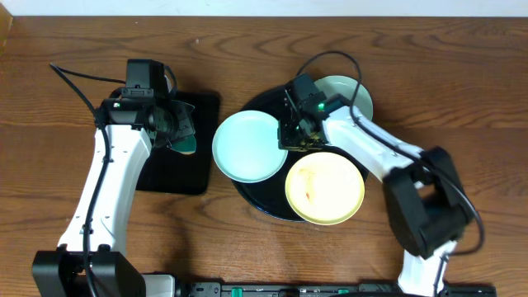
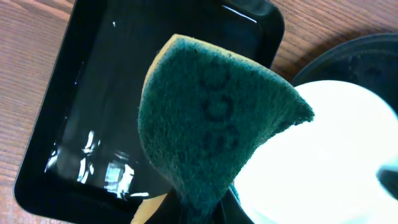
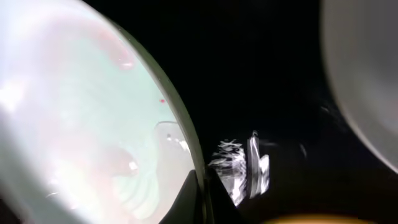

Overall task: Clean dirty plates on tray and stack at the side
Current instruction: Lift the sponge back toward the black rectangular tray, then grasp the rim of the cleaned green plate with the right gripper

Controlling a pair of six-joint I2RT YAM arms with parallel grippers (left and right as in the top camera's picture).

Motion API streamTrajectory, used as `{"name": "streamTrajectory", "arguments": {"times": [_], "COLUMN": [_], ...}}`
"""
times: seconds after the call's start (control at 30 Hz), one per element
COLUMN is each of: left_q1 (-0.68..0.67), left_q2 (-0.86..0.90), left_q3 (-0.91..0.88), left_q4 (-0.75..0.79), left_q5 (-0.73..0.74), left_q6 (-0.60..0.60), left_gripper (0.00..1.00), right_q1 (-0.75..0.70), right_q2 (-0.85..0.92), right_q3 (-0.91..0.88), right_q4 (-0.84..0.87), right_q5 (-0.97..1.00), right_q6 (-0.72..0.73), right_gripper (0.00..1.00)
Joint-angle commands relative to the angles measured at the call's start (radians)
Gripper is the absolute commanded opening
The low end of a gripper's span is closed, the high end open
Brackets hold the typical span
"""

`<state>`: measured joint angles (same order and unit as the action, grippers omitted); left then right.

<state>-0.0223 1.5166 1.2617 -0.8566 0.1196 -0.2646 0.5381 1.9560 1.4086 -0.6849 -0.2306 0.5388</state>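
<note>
Toward the counter's (image 1: 66, 49) left edge, the left jaws hang over the black rectangular tray (image 1: 177, 177), clamped on a green sponge (image 2: 211, 118). Just right of it, the blue-green plate (image 1: 250, 146) overhangs the left rim of the round black tray (image 1: 262, 106) at mid-counter. The right jaws are fully closed, with the blue-green plate's rim between them. They sit low over the tray's middle, between the plates, their tip at the rim of that smeared plate (image 3: 81, 124). The yellow plate (image 1: 324, 187), streaked red, lies at the tray's near rim. The pale green plate (image 1: 351, 95) lies at the far-right rim.
</note>
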Motion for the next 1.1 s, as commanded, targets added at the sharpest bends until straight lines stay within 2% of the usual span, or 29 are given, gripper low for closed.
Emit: {"name": "streamTrajectory", "arguments": {"times": [0.0, 0.27, 0.4, 0.63, 1.07], "left_q1": [0.004, 0.004, 0.004, 0.004, 0.004], "left_q2": [-0.001, -0.001, -0.001, -0.001, -0.001], "left_q3": [-0.001, -0.001, -0.001, -0.001, -0.001], "left_q4": [0.005, 0.005, 0.005, 0.004, 0.005], "left_q5": [-0.017, -0.017, -0.016, -0.016, -0.016], "left_q6": [0.01, 0.01, 0.009, 0.009, 0.009], "left_gripper": [0.07, 0.07, 0.08, 0.07, 0.07], "right_q1": [0.006, 0.029, 0.088, 0.222, 0.343], "right_q2": [-0.126, -0.231, -0.235, -0.235, -0.235], "right_q3": [0.005, 0.005, 0.005, 0.005, 0.005], "right_q4": [-0.02, -0.055, -0.047, -0.017, 0.079], "right_q5": [0.11, 0.411, 0.627, 1.03, 1.416], "right_q6": [-0.025, -0.103, -0.156, -0.155, -0.293], "right_gripper": [0.01, 0.02, 0.02, 0.01, 0.01]}}
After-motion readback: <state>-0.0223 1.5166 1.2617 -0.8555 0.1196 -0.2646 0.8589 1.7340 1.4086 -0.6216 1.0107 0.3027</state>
